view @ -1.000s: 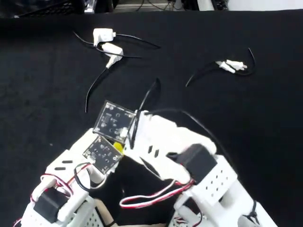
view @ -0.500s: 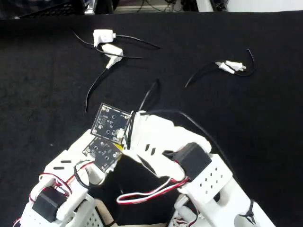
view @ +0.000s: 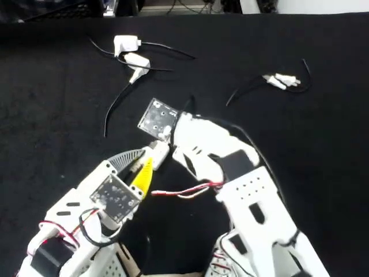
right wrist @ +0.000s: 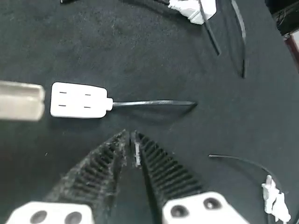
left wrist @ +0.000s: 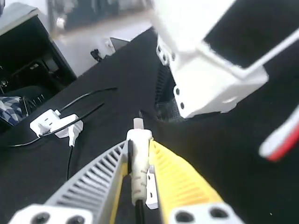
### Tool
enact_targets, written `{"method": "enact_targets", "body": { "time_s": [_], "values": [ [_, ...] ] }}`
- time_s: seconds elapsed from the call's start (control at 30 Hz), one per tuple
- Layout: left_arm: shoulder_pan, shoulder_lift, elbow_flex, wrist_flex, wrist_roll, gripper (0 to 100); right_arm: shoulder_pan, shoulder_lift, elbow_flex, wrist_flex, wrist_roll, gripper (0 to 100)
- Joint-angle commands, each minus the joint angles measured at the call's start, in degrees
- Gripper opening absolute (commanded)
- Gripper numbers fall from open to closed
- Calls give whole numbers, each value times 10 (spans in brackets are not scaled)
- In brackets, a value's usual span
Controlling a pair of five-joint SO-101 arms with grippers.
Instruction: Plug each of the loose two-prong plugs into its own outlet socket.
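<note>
My left gripper point(left wrist: 138, 142) is shut on a white two-prong plug point(left wrist: 139, 163), prongs pointing away from me; in the high view the left gripper point(view: 151, 161) holds the plug point(view: 158, 151) just beside the right arm point(view: 202, 144). My right gripper point(right wrist: 133, 136) hangs shut over the black cloth, a thin pale sliver between its tips. Just beyond it lies a white outlet socket point(right wrist: 77, 100) with a black cord. A blurred pale shape point(right wrist: 21, 100) shows near the socket's end.
At the far left lie a white socket block point(view: 125, 43) and a plug point(view: 137, 60) with black cords. Another loose plug point(view: 282, 81) lies far right. The right arm's body point(left wrist: 210, 70) looms close ahead of the left gripper.
The right arm has stretched farther out over the table. The left arm has barely moved, but its fingers and the held plug have come into view from under the right arm.
</note>
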Motion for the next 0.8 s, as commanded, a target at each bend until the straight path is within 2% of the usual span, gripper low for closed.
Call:
{"method": "enact_targets", "body": {
  "time_s": [0.0,0.3,0.47,0.57,0.77],
  "values": [
    [0,1,-19,-7,5,28,7,-38,-7,-5,-2,13],
    [3,1,86,-98,2,28,3,-205,-47,51,-93,13],
    [4,1,73,-99,5,28,-51,-244,-30,47,-107,13],
    [5,1,51,-77,5,28,-74,-232,0,8,-107,13],
    [6,1,29,-56,6,28,-75,-175,66,-101,-125,13]
  ]
}}
